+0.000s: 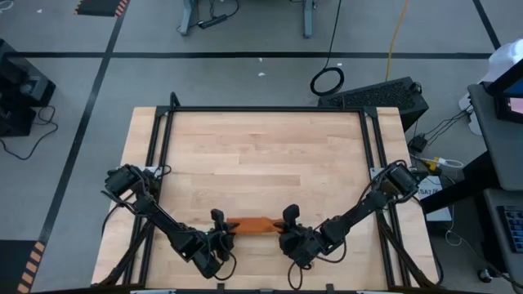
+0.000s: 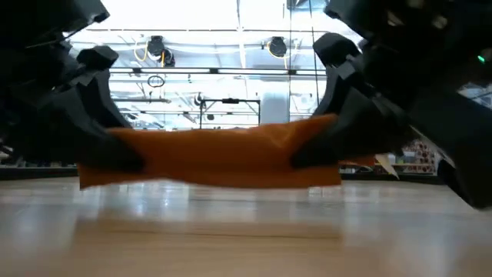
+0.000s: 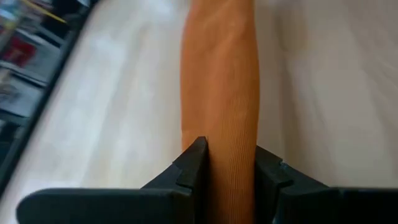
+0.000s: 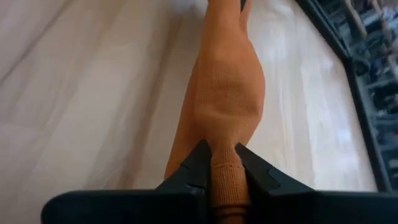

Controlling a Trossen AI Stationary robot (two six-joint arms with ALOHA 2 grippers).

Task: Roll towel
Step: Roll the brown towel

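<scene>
The burnt-orange towel (image 1: 249, 224) is a long narrow roll held up off the table, left to right, near the table's front edge. My left gripper (image 1: 221, 230) is shut on its left end and my right gripper (image 1: 286, 230) on its right end. In the low view the towel (image 2: 223, 158) spans roughly level between the dark fingers, close over the wood. Its underside does not touch the table. The left wrist view looks along the towel (image 3: 217, 74), and so does the right wrist view, where the towel (image 4: 227, 87) bulges just past the fingers. My left gripper (image 3: 230, 149) pinches the roll's left end (image 3: 227, 134) between its two fingers, several layers thick. The fingers slant down from the table's near left and lie along the roll. My right gripper (image 4: 222, 149) pinches the roll's right end (image 4: 224, 140) between its two fingers, squeezing it narrow. The fingers slant down from the near right, along the roll. A loose fold (image 4: 177, 152) hangs beside them.
Black frame rails run along the table's left side (image 1: 155, 163), right side (image 1: 376, 163) and far edge (image 1: 261, 109). The wooden top (image 1: 261, 155) stretches from the towel to the far rail. Cables and equipment lie on the floor beyond.
</scene>
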